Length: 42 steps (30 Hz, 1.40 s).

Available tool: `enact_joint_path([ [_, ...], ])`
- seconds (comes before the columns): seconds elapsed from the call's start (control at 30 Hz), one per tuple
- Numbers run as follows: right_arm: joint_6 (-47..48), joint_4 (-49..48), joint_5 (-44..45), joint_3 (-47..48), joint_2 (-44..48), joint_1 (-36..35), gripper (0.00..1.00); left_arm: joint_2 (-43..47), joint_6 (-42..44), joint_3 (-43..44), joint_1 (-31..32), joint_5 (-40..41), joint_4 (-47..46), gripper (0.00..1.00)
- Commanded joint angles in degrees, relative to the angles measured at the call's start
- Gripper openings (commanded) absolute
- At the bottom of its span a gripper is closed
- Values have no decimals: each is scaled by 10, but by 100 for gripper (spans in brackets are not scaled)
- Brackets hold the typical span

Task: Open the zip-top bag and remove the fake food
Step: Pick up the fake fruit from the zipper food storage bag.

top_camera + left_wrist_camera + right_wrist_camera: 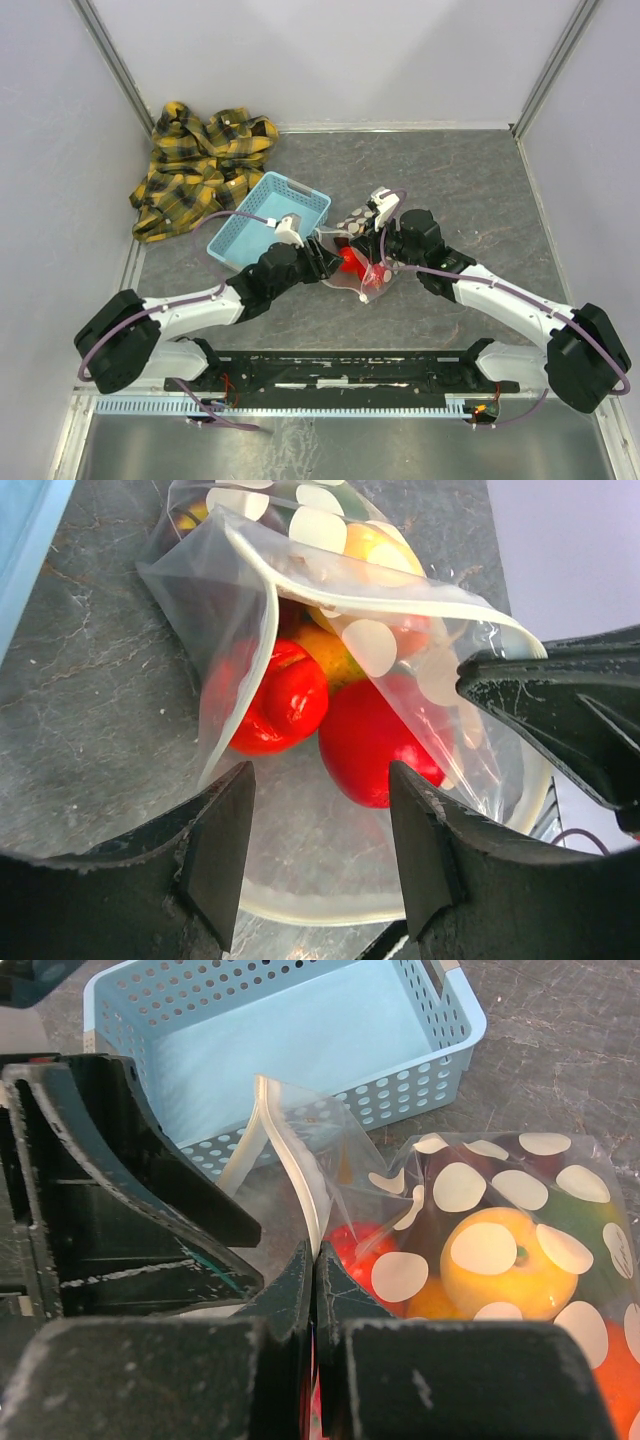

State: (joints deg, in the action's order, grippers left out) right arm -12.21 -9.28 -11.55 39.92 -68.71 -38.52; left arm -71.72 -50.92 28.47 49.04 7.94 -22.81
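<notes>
Bag of clear plastic first: the zip-top bag (362, 250) printed with white oval dots lies on the dark grey stone-patterned worktop (470, 190), between the two arms and just beside the near corner of the light blue slotted plastic basket (268, 218). Whether it touches the basket I cannot tell. From above, the wrists cover only part of it; the open mouth, dotted film and red fruit show.

The right jaws are clenched on the white zip strip of one lip, which rises curved from the point where it disappears between the black fingers. The left jaws stand apart, released, at the open mouth, with loose film and the other rim below them. Whether they touch the film is not clear.

The fake food (375, 735), small glossy plastic fruits, is inside the bag. Two red ones lie nearest to the mouth, with a yellow-orange one behind them. In the right wrist view a round yellow-orange fruit shows under the dots. Green and dark shapes beside it are hard to make out, and the picture edge cuts off the end of the bag.

A crumpled yellow and black plaid cloth (200, 165) lies in the far left corner, well apart.
</notes>
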Motion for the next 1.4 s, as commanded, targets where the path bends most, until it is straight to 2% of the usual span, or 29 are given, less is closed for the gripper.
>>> enact_joint_path([
  [0.0,-8,-28,-1,-1,7,1,2,-34,-21,43,9,31,-18,63],
  [0.47,-15,-39,-11,-10,-1,1,2,-122,-29,68,16,53,-38,74],
  [0.83,-25,-53,-16,-26,-15,1,2,-165,-17,70,17,71,-55,76],
  [1.07,-25,-53,-16,-27,-17,1,2,-183,-48,64,18,121,-70,77],
  [1.37,-24,-48,-17,-27,-19,1,1,-198,-72,78,18,126,-95,78],
])
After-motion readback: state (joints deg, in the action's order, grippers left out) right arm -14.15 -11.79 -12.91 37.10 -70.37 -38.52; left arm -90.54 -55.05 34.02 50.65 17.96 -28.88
